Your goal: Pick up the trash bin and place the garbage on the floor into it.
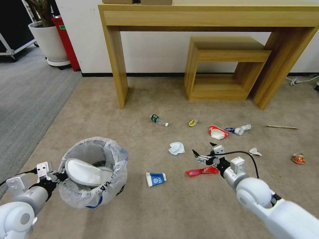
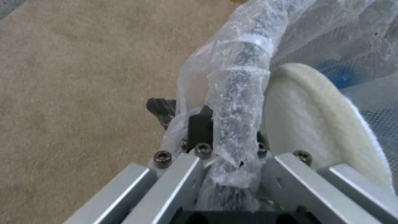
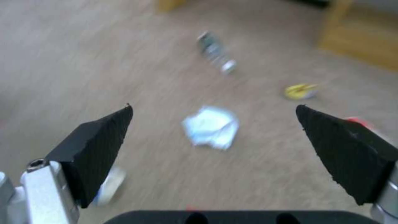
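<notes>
The left pincer (image 1: 59, 176) is clamped on the bag-wrapped rim of the trash bin (image 1: 94, 174), which sits over the beige floor (image 1: 133, 212) toward its left side, beside the edge of the grey carpet (image 1: 26, 99). A white slipper (image 1: 87, 172) lies inside the bin, just beside the gripped rim. The right pincer (image 1: 203, 152) hangs over the middle of the floor with its jaws spread wide and empty, above a red wrapper (image 1: 201, 171) and near crumpled white paper (image 1: 176, 148). A blue-white paper cup (image 1: 155, 179) lies between bin and wrapper. A small bottle (image 1: 159, 120) lies nearer the wooden worktop (image 1: 212, 16).
</notes>
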Available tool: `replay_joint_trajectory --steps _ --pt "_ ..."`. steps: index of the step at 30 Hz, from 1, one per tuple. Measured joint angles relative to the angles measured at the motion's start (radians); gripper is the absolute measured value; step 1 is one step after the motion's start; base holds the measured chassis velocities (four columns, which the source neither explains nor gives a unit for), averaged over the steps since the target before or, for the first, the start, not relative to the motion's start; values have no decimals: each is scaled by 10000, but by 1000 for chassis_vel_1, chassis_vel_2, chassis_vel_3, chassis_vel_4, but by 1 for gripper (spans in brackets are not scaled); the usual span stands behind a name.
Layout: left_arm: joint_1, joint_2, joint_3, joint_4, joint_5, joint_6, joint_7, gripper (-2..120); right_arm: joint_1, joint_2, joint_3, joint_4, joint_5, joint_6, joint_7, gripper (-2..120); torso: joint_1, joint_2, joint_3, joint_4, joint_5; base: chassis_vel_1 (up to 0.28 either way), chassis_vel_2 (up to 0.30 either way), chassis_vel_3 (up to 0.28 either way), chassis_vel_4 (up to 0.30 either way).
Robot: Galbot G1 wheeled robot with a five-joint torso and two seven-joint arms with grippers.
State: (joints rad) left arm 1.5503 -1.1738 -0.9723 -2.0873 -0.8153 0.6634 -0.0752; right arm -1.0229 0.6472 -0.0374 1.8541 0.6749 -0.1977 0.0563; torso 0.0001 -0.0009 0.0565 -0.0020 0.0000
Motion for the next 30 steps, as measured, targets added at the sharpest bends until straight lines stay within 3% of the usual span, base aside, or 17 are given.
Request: replay_joint_trajectory --steps 2,3,6,8,11,12,18,26,30 --pt "2 -98 9 -3 93 -3 1 1 817 -524 -1062 -311 -249 -305 -1039 100 -1 1 -1 0 -4 0 0 0 0" --pt "2 -98 9 -3 93 -3 1 1 817 -524 -1062 -311 -249 -305 -1039 100 -1 1 -1 0 -4 0 0 0 0" --pt "12 -342 67 46 286 -73 80 1 2705 -925 -2998 -770 -468 -668 -1781 100 0 1 1 -3 1 0 0 0 0" --pt "5 -427 86 71 340 -99 105 1 3272 -920 -3557 -871 -471 -739 -1813 100 0 2 0 0 -11 0 0 0 0" --pt "-37 -714 156 162 508 -138 170 1 4638 -471 -5011 -1405 -517 -882 -1836 100 0 1 0 2 4 0 0 0 0" --pt "-37 -714 156 162 508 -138 170 1 4638 -471 -5011 -1405 -517 -882 -1836 100 0 1 0 2 4 0 0 0 0" --pt "-30 -1041 92 203 670 -207 220 1 6327 711 -7104 -3036 -1216 -310 -3056 100 -1 1 0 -3 -7 0 0 0 0" --pt "173 -1430 -55 140 935 -325 297 1 7522 2174 -8452 -4702 -1677 134 -3338 100 -1 1 1 3 -2 0 0 0 0" --pt "205 -1502 -123 79 941 -339 300 1 7637 2474 -8787 -5038 -1722 145 -3288 100 0 1 1 0 0 0 0 0 0"
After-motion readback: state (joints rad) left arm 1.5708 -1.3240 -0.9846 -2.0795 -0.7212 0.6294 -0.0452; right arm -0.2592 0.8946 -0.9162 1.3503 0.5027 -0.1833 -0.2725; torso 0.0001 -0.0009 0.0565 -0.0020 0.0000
